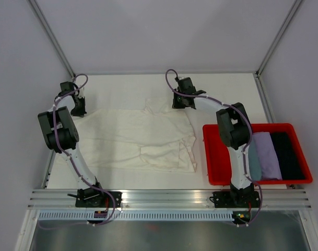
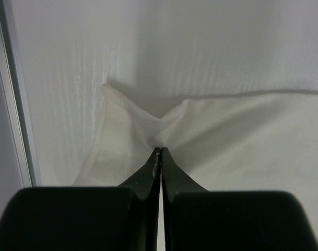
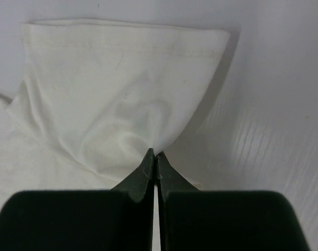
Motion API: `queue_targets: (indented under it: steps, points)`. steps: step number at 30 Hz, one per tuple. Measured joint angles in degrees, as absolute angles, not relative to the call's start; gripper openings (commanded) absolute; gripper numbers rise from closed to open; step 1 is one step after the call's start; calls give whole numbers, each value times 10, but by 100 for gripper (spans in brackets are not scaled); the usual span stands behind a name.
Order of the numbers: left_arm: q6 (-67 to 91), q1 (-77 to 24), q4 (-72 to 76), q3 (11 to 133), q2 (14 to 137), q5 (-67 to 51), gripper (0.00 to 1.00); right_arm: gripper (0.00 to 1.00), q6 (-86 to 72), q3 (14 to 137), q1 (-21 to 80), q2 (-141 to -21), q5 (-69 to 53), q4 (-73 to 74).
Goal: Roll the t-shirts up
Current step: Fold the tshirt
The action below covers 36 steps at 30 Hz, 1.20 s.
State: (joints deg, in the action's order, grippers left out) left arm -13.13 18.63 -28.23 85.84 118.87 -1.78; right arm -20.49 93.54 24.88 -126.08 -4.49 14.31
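Note:
A wrinkly cream t-shirt (image 1: 132,137) lies spread across the white table, partly folded at its near right. My left gripper (image 1: 78,111) is at the shirt's far left corner. In the left wrist view it (image 2: 160,150) is shut, with a pinch of cream cloth (image 2: 211,130) bunched at the tips. My right gripper (image 1: 179,104) is at the shirt's far right, by a sleeve. In the right wrist view it (image 3: 154,153) is shut on the sleeve's cloth (image 3: 122,89), which puckers toward the tips. Folded grey-blue (image 1: 254,162), lilac (image 1: 267,154) and black (image 1: 287,154) t-shirts lie in the bin.
A red plastic bin (image 1: 216,162) stands at the near right of the table, right next to the right arm. White walls with aluminium posts (image 1: 54,42) close in the back and sides. A metal rail (image 2: 12,104) runs just left of the left gripper.

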Motion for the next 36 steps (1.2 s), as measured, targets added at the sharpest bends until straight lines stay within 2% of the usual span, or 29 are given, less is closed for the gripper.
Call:
queue_targets:
  steps: [18,24,31,36]
  points:
    - [-171,186,-231,767,1081,-11,2,0,-199,724,286,-1061,-43,105]
    - [-182,189,-219,696,1020,-7,2,0,-202,660,306,-986,-27,98]
    - [-199,218,-191,612,948,-5,2,0,-221,526,316,-867,-11,99]
    - [-210,243,-185,573,945,-6,2,0,-244,470,329,-844,-10,93]
